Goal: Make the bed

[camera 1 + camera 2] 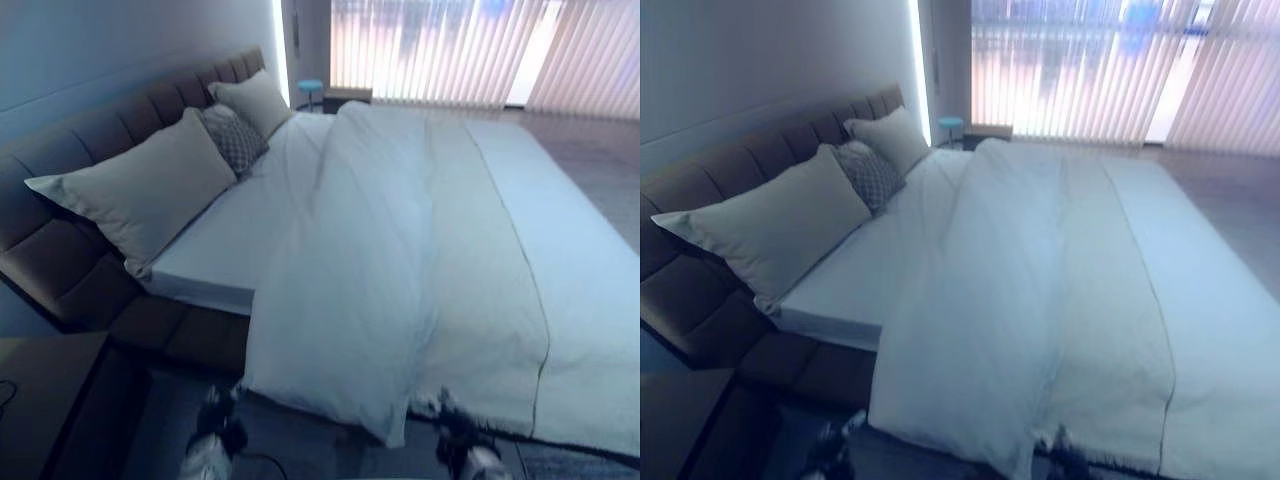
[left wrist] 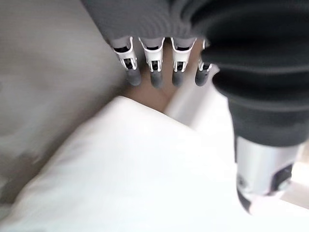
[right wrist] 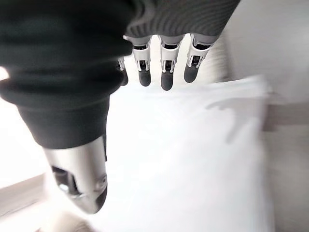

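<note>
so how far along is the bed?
Early. Done: pillows stand at the headboard. In hand: nothing; left hand and right hand hang open above the duvet. Left: the duvet lies bunched and folded back, the sheet below the pillows bare; it needs pulling up and smoothing.

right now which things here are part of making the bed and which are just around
For the job:
- duvet, bunched along the middle of the bed
- bare sheet beside it
- two large pillows and a patterned cushion at the headboard
- left hand and right hand, both open above the duvet

Just around:
- blue stool
- blinds
</note>
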